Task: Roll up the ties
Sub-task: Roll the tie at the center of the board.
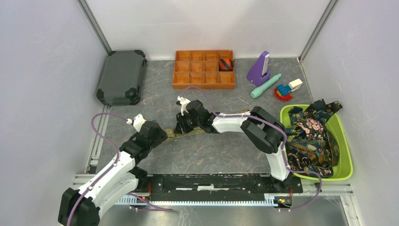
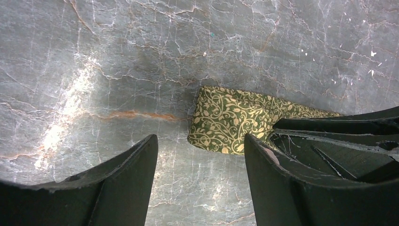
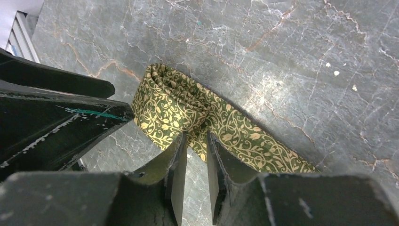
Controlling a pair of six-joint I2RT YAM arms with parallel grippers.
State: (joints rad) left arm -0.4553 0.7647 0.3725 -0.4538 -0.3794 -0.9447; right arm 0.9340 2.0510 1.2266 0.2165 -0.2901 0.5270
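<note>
— Where is the tie you are working on?
— I see the olive-green tie [image 3: 244, 141] lying flat across the middle of the table [image 1: 211, 153]. Its left end is folded over itself into a small flat roll [image 3: 162, 101].
— And your right hand?
— My right gripper [image 3: 196, 139] is down at the tie's near edge, just beside that roll. Its jaws stand narrow, with a slit of table showing between them. The fabric puckers at the tips, but I cannot tell if it is pinched.
— The left?
— My left gripper [image 2: 200, 141] hangs low over the table, jaws wide. The roll lies just ahead of its fingertips.
— The other ties?
— The dark patterned ties [image 1: 308, 136] are heaped in the green bin [image 1: 347, 141] on the right. A striped tie [image 1: 226, 63], rolled, sits in the middle-right compartment of the orange tray [image 1: 203, 86].
</note>
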